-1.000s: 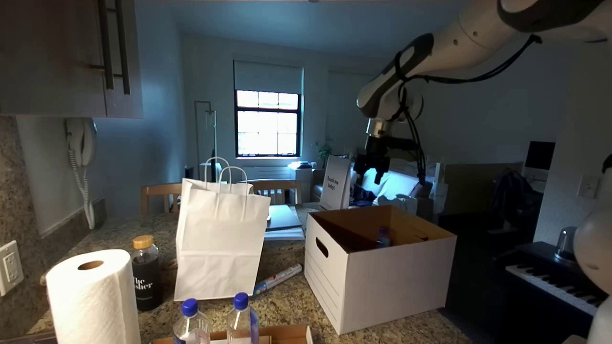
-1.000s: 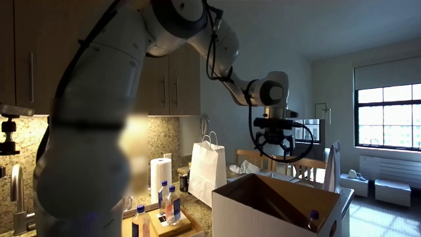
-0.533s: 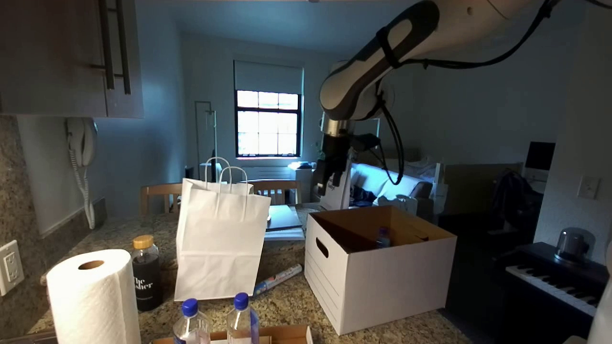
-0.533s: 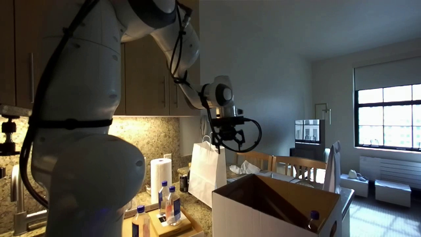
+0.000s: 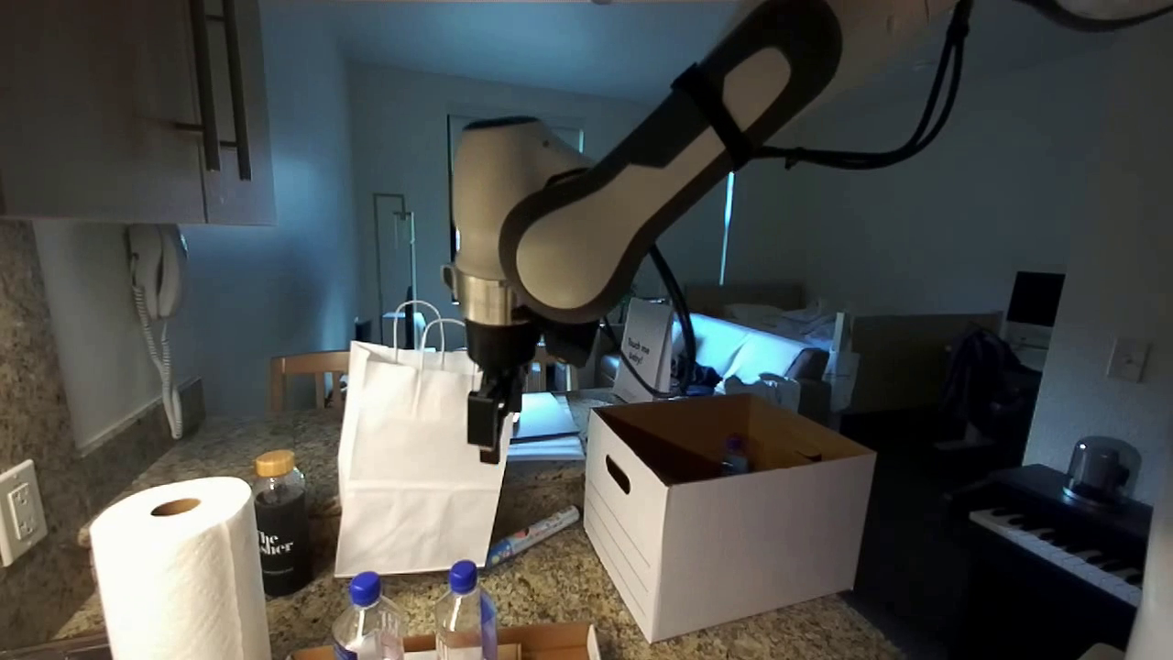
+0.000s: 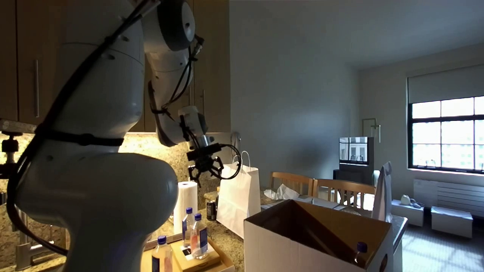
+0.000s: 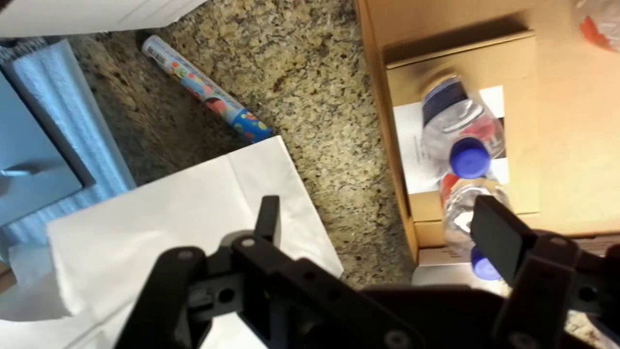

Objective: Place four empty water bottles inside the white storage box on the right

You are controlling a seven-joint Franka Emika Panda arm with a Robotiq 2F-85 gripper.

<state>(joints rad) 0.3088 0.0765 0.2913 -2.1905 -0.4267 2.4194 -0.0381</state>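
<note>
The white storage box point(image 5: 756, 550) stands on the counter with its brown inside facing up. One blue-capped water bottle point(image 6: 361, 252) is inside it. Three more bottles are out of the box: two point(image 6: 188, 228) point(image 6: 199, 238) stand close together on a small carton, and another bottle point(image 6: 162, 257) is nearer the arm's base. In the wrist view, my gripper point(image 7: 375, 213) is spread wide with nothing held. One finger point(image 7: 501, 237) overlaps a bottle point(image 7: 470, 208) in the picture, while the other lies over the paper bag. A second bottle point(image 7: 460, 121) leans across the view above it.
A tall white paper bag point(image 5: 422, 477) stands close to the gripper. Beside it are a paper towel roll point(image 5: 179, 577), a black tumbler point(image 5: 280, 536) and a colourful tube point(image 7: 208, 89). A shallow cardboard tray point(image 7: 576, 160) surrounds the loose bottles.
My gripper has swung away from beyond the storage box, past the paper bag toward the loose bottles, and come lower. It has stayed open. The bottles and box have not moved.
</note>
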